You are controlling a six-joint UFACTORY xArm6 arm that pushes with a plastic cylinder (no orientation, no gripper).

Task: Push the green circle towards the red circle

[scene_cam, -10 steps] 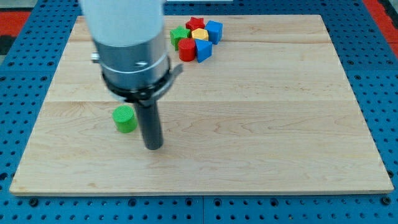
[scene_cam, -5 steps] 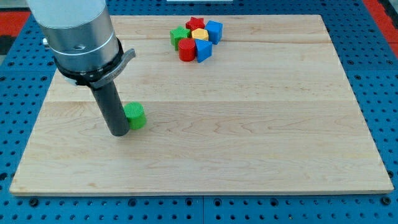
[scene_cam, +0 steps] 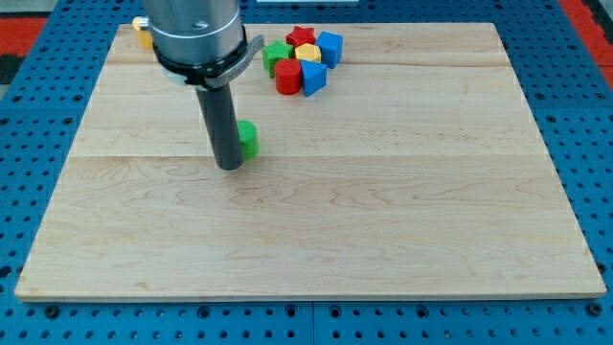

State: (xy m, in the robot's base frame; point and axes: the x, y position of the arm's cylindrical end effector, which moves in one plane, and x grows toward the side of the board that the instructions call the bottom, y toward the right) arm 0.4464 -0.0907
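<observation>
The green circle [scene_cam: 248,139] is a short green cylinder on the wooden board, left of centre. My tip [scene_cam: 229,166] stands against its lower left side, and the rod hides part of it. The red circle [scene_cam: 288,79] is a red cylinder at the lower left of a block cluster near the view's top, up and to the right of the green circle.
The cluster around the red circle holds a green block [scene_cam: 276,55], a red star [scene_cam: 303,37], a yellow block [scene_cam: 307,53], a blue cube [scene_cam: 329,47] and a blue block [scene_cam: 313,79]. A yellow block [scene_cam: 144,34] peeks out at the top left behind the arm.
My tip went round to the green circle's left side, then pushed it up and to the right, closer to the red circle.
</observation>
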